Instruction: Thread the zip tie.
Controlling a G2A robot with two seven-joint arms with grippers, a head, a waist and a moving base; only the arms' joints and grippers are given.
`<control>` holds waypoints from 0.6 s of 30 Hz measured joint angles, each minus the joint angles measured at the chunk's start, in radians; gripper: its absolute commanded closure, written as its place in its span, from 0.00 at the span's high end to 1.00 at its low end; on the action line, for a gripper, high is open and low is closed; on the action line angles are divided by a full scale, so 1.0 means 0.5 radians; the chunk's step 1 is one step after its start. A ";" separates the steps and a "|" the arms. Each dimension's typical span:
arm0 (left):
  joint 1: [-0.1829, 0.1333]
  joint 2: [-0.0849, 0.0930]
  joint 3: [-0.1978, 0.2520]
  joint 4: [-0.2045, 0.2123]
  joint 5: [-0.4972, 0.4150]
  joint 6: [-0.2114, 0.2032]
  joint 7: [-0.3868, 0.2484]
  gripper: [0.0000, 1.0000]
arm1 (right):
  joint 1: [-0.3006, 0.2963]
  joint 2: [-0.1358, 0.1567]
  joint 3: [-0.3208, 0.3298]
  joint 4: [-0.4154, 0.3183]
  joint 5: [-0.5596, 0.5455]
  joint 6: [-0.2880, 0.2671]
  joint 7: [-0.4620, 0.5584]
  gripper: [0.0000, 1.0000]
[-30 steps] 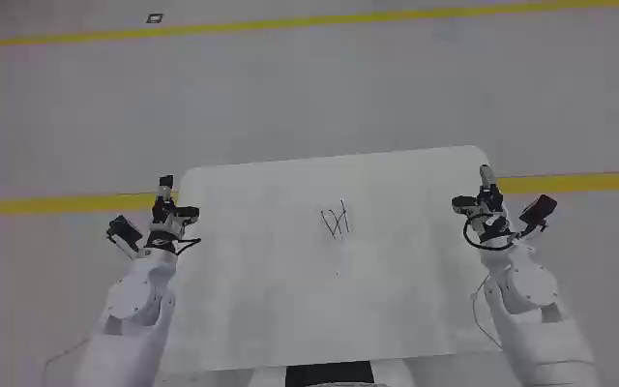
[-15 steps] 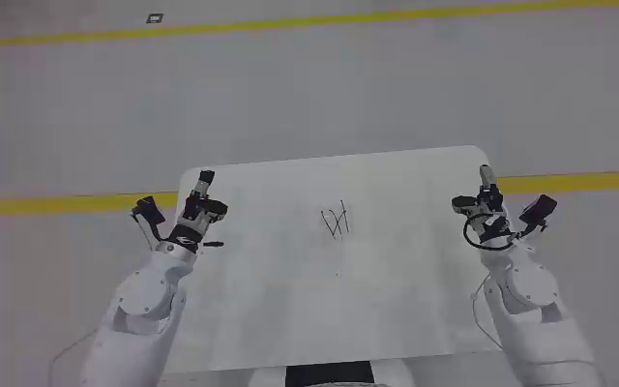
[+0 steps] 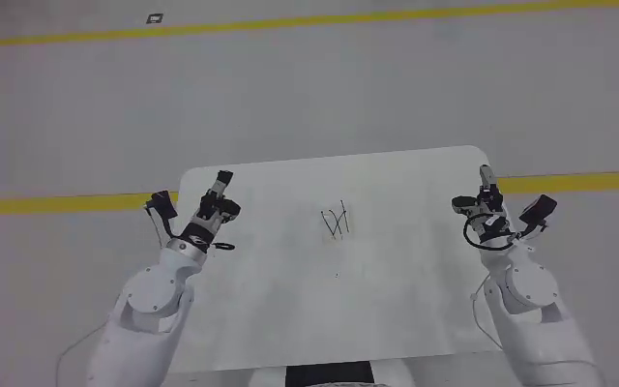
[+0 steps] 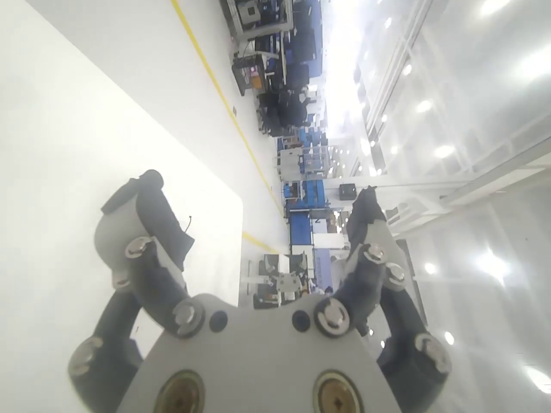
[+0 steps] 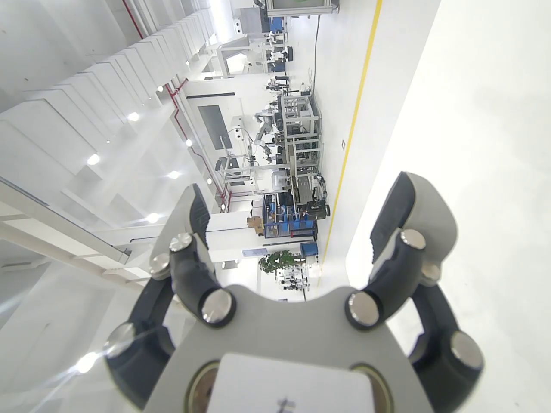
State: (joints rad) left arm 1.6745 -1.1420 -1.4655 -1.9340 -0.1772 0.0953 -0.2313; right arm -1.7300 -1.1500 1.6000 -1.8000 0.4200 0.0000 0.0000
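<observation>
The zip tie (image 3: pixel 335 223) lies as thin crossed strands in the middle of the surface (image 3: pixel 290 310). The left gripper (image 3: pixel 222 184) and the right gripper (image 3: pixel 484 177) are wide open, empty, well apart from it. It is better to pinch only one strand, near its end.

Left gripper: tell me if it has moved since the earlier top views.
Yes. The left gripper came in from off the white table's left edge to over it, nearer the thin black zip ties.
</observation>
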 measured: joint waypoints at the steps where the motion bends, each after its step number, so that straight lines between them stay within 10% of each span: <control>1: -0.024 0.001 0.045 -0.013 0.053 0.055 -0.042 1.00 | 0.000 0.000 0.000 0.000 0.000 0.000 0.000 1.00; 5: -0.070 0.005 0.141 -0.028 0.230 0.195 -0.121 1.00 | 0.000 0.000 0.000 0.000 0.000 0.000 0.000 1.00; 18: -0.068 0.005 0.137 -0.027 0.205 0.188 -0.116 1.00 | 0.000 0.000 0.000 0.000 0.000 0.000 0.000 1.00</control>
State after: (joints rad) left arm 1.6406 -1.1396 -1.3969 -1.9475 -0.0746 0.1891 -0.2895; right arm -1.7300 -1.1500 1.6000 -1.8000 0.4200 0.0000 0.0000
